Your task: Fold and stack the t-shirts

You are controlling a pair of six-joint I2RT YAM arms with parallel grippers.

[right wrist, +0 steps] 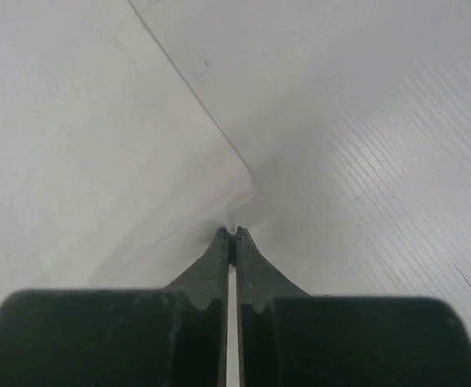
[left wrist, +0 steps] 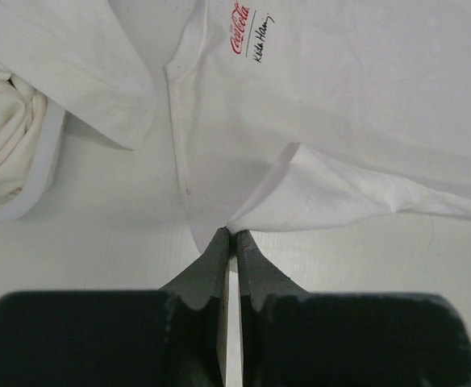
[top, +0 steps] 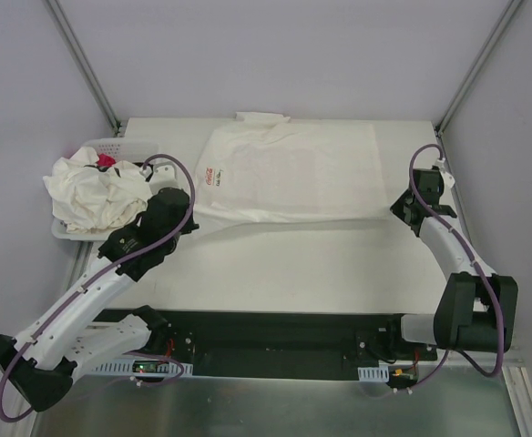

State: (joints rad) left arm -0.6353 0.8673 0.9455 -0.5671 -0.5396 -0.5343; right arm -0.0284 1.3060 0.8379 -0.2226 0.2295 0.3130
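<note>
One spread t-shirt (top: pixel 293 173) on the one table (top: pixel 321 264). One heap of t-shirts (top: pixel 93 193) at left, number inside not tellable. One basket (top: pixel 125 146) beneath the heap, one small red scrap (top: pixel 107 161) in it. Two claws: left claw (left wrist: pixel 230 235), right claw (right wrist: pixel 234 234).

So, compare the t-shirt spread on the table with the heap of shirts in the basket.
The spread t-shirt lies mostly flat on the table; the heap of shirts is crumpled in the white basket. The spread t-shirt shows a small red Coca-Cola print; the heap shows none. The left gripper and right gripper each pinch the spread t-shirt's near edge; nothing holds the heap. Both are off-white fabric.
</note>
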